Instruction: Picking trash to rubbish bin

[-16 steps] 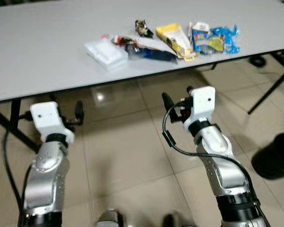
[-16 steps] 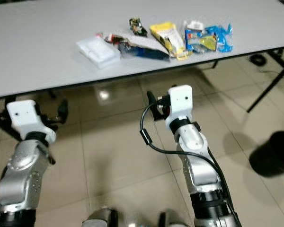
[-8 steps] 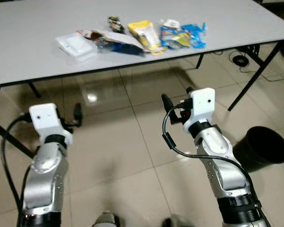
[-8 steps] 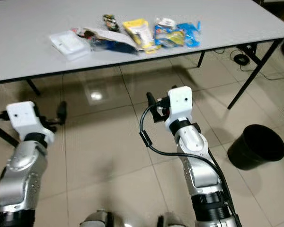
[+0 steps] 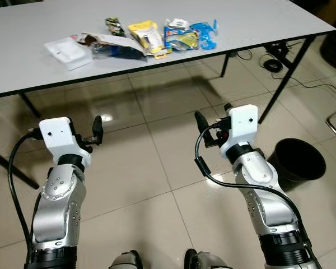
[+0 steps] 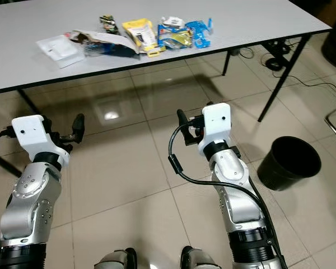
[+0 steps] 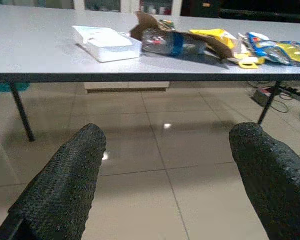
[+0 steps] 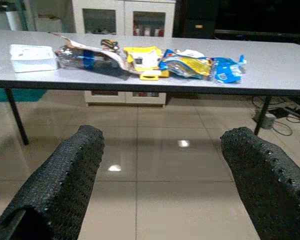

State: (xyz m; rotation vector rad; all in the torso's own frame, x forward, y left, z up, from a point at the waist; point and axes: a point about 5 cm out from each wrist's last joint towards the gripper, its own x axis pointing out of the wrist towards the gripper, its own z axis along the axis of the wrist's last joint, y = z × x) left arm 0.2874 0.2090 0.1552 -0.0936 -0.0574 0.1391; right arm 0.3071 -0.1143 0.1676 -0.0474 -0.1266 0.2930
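Trash lies in a row on the grey table [image 5: 257,22]: a white plastic box [image 5: 67,52], a bottle with a blue label [image 5: 115,51], a yellow packet [image 5: 145,35] and blue snack bags [image 5: 189,35]. The black rubbish bin [image 5: 298,162] stands on the floor at the right, beside my right arm. My left gripper [image 7: 167,137] is open and empty, held high over the tiles and aimed at the table. My right gripper [image 5: 213,115] is also open and empty, well short of the table edge. The same trash row [image 8: 140,55] shows between its fingers [image 8: 75,170].
Black table legs [image 5: 280,78] slant down at the right, with cables [image 5: 269,61] on the floor behind them. Another leg [image 5: 28,103] stands at the left. A glass-fronted cabinet [image 8: 125,20] sits behind the table. Glossy tiles [image 5: 151,157] lie between me and the table.
The whole picture has shifted: the table now sits farther off and to the left, and the black bin has come fully into view at the right. Both arms keep their pose.
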